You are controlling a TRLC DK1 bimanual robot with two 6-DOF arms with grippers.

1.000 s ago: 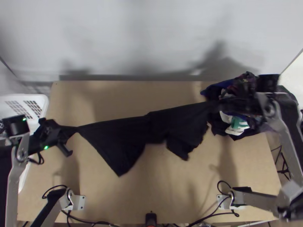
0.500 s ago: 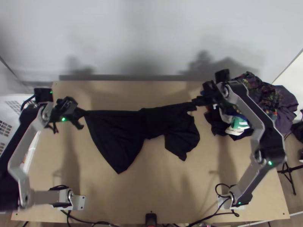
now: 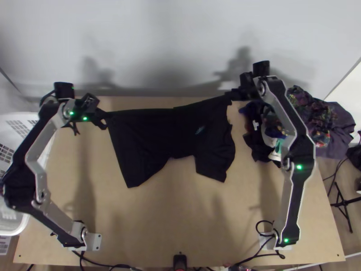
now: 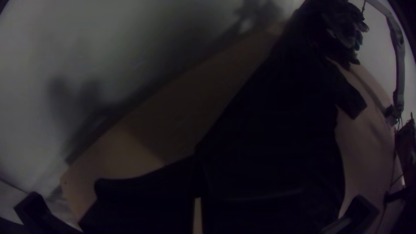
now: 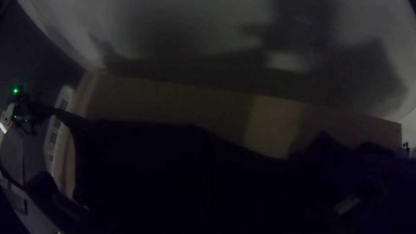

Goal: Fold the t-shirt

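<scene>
In the top view, the black t-shirt (image 3: 171, 131) is stretched between the grippers, its far edge nearly straight and two uneven flaps hanging toward the near side. My left gripper (image 3: 104, 119) is shut on its far left corner; my right gripper (image 3: 231, 95) is shut on its far right corner. The left wrist view has the left gripper (image 4: 197, 190) with dark cloth (image 4: 286, 125) running away from it. In the right wrist view, the right gripper (image 5: 206, 173) is very dark against the shirt (image 5: 138, 151), which stretches toward the left arm's gripper.
A heap of mixed clothes (image 3: 331, 122) lies at the table's right side, close to the right arm. A white basket (image 3: 10, 225) stands at the left edge beside the left arm. Cables run along the near edge of the table (image 3: 180, 212).
Both grippers have moved toward the table's far side, carrying the t-shirt along. The right gripper has also come inward from the clothes heap, and the left has shifted rightward.
</scene>
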